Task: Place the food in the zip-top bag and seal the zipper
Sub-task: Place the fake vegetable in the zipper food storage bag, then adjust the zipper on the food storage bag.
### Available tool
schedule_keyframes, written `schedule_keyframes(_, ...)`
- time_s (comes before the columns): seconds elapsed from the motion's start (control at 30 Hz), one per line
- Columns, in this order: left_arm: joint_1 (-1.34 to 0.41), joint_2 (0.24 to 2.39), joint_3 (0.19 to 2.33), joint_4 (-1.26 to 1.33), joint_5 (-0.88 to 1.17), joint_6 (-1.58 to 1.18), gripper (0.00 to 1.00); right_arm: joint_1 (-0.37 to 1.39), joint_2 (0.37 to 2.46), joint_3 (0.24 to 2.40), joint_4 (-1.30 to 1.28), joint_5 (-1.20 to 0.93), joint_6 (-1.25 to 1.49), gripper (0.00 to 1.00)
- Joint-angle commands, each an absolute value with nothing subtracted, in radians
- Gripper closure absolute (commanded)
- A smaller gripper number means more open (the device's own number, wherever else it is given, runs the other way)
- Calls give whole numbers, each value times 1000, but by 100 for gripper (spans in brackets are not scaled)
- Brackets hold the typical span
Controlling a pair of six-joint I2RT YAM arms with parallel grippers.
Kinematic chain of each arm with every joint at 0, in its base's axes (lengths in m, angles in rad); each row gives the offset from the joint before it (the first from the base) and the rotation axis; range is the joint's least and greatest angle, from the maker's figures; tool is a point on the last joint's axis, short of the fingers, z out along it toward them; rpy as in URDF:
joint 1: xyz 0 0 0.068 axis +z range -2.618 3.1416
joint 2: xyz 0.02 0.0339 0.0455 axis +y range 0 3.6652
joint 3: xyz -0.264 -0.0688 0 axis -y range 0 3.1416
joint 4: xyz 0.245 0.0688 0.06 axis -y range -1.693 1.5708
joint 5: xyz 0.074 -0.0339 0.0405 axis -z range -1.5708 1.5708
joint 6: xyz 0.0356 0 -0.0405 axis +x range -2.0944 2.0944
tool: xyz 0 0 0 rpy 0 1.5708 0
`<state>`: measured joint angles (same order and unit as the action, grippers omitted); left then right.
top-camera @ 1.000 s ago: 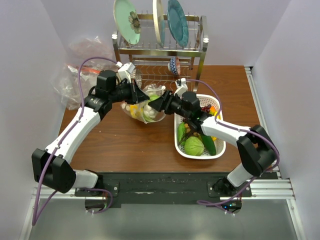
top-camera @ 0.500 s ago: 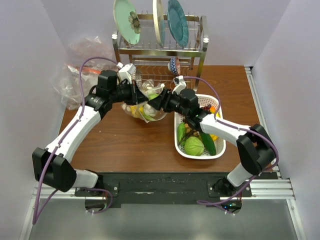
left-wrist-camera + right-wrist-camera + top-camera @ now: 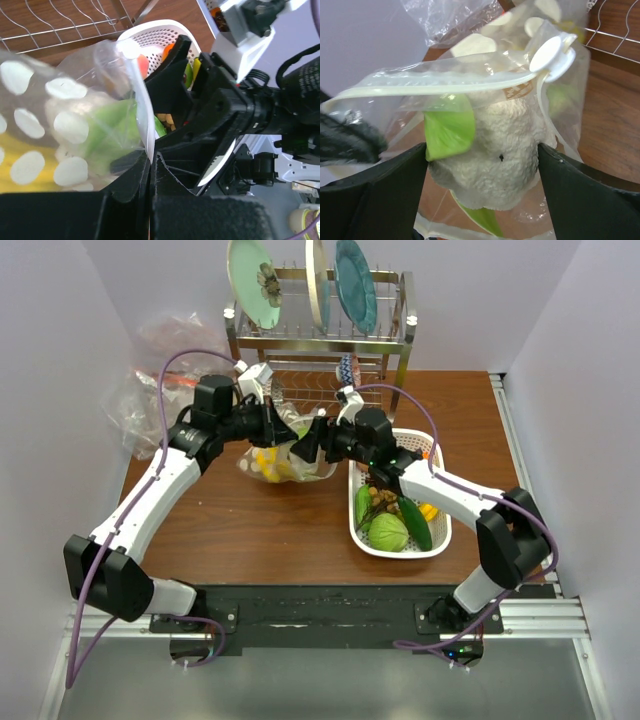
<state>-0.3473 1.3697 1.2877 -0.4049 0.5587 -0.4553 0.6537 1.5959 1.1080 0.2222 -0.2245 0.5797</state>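
Your left gripper (image 3: pixel 150 167) is pressed together and pinches a thin edge of the clear soft plastic zip-top bag with white polka dots (image 3: pixel 55 110). The bag hangs from that grip over the brown wooden table (image 3: pixel 250 530), between your 2 grippers and just left of the white perforated plastic basket (image 3: pixel 437 530). You cannot tell whether its bottom rests on the wood.

Your right gripper (image 3: pixel 482 150) is spread wide at the bag's mouth. Between its 2 black fingers (image 3: pixel 375 200) lies the pale, bumpy green-white toy vegetable with a bright green leaf (image 3: pixel 492 150). Whether the pads press on it cannot be told.

The thin clear zipper strip (image 3: pixel 445 82) runs across just above that piece and ends at a round white slider tab (image 3: pixel 551 54). The 2 sides of the strip stand apart on the left.

Through the dotted face, the left wrist view shows green and yellow toy food (image 3: pixel 20 152) inside the bag.

The basket holds several green toy vegetables (image 3: pixel 388 532). The metal dish rack with 3 plates (image 3: pixel 320 340) stands behind the bag. A heap of plain clear plastic (image 3: pixel 150 390) lies at the table's far left corner.
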Motion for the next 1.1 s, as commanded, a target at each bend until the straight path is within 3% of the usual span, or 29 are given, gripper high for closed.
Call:
schedule_keyframes(0.0,-345,1342,1308,-350,655,-488,100,658,1579,1158,216,-235,546,3)
schedule_keyframes(0.5,-318,1368,1255,-345,614,-466,100,667,1358,1298,-351,-54,377,8)
schedule_keyframes(0.67,-318,1356,1238,-333,617,-472,100,667,1344,1318,-530,35,351,17)
schedule_keyframes(0.8,-318,1348,1244,-340,611,-468,100,669,1342,1247,-542,5,382,28)
schedule_keyframes(1.07,-318,1348,1250,-345,606,-466,100,686,1373,1160,-425,-118,442,34)
